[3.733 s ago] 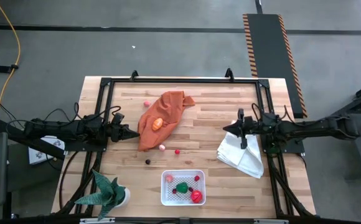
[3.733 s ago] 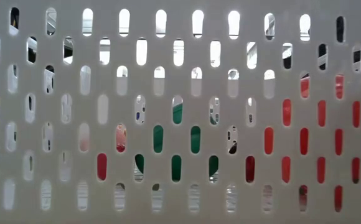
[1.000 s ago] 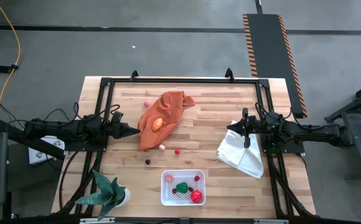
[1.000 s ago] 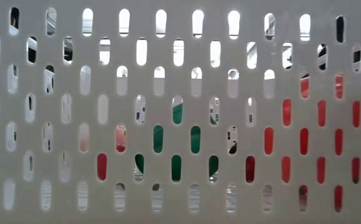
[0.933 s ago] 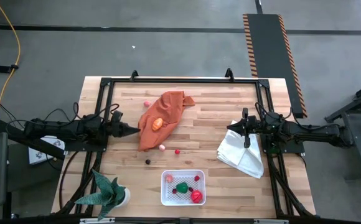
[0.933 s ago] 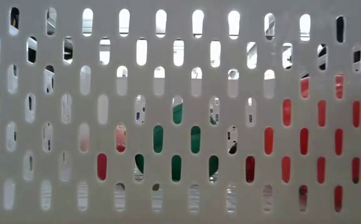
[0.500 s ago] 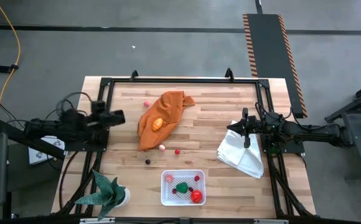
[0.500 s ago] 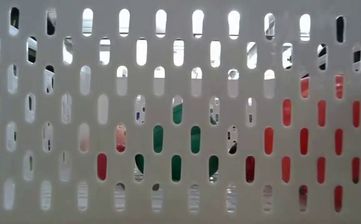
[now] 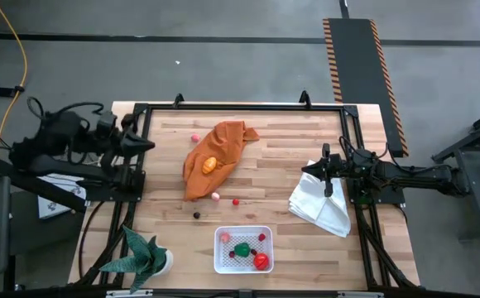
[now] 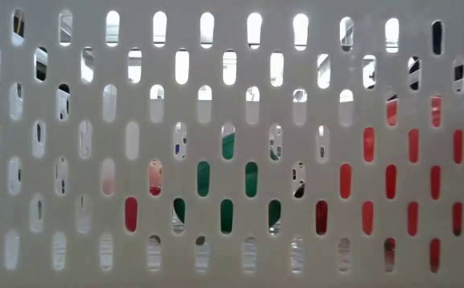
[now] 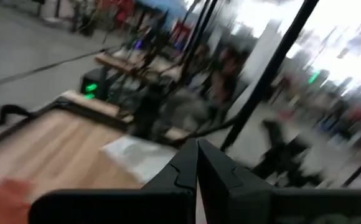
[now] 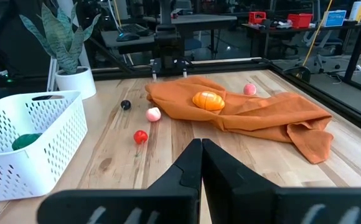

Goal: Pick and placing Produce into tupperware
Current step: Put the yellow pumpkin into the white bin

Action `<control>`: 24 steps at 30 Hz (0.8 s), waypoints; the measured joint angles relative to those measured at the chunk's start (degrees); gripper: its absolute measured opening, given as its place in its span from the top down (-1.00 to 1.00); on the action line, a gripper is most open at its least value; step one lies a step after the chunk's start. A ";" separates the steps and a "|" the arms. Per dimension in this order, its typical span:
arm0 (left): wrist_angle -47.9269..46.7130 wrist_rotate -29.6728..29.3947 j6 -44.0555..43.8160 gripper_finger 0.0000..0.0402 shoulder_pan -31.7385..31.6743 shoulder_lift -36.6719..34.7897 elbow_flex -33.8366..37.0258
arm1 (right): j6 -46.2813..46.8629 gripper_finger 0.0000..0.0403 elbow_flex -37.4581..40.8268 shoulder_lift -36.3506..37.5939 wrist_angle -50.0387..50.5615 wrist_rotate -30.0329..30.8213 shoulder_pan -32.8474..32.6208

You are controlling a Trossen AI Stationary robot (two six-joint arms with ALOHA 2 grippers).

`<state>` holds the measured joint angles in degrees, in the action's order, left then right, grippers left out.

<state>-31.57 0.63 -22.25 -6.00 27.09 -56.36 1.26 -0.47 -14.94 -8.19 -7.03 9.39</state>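
The tupperware (image 9: 242, 249) is a white slotted basket at the table's near edge; its wall (image 10: 232, 144) fills the low view. A green piece (image 9: 242, 249) and a red piece (image 9: 261, 261) lie inside. Loose Produce lies on the wood: a red bit (image 12: 140, 136), a pink one (image 12: 154, 114), a dark berry (image 12: 126, 104) and a pink one (image 12: 249, 89). An orange piece (image 12: 208, 99) rests on the orange cloth (image 9: 215, 156). My left gripper (image 9: 149, 144) is shut, raised above the table's left edge. My right gripper (image 9: 306, 171) is shut, low at the right, pointing at the cloth.
A white folded cloth (image 9: 323, 205) lies under my right gripper. A potted plant (image 9: 145, 257) stands at the near left corner. Black frame rails (image 9: 240, 106) run along the table's edges. Bare wood (image 9: 281, 149) lies between the orange cloth and my right gripper.
My left gripper has risen well above the table and drawn back toward the left and far edges, rolling about its own axis while staying shut. My right arm and all the pieces have kept still.
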 joint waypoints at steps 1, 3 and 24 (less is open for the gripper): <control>-2.90 -0.44 2.10 1.00 0.00 2.37 -2.84 | 0.00 1.00 0.00 0.00 0.02 0.01 -0.02; -8.19 -1.04 6.26 1.00 0.00 6.95 -7.75 | 0.00 1.00 0.00 0.00 0.12 0.00 -0.02; -28.62 -11.03 8.88 0.43 -0.04 41.06 -23.32 | 0.00 1.00 0.00 -0.04 0.89 0.02 0.00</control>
<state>-60.19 -10.39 -13.38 -6.04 68.15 -79.68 1.26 -0.47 -14.98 -7.30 -7.01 9.38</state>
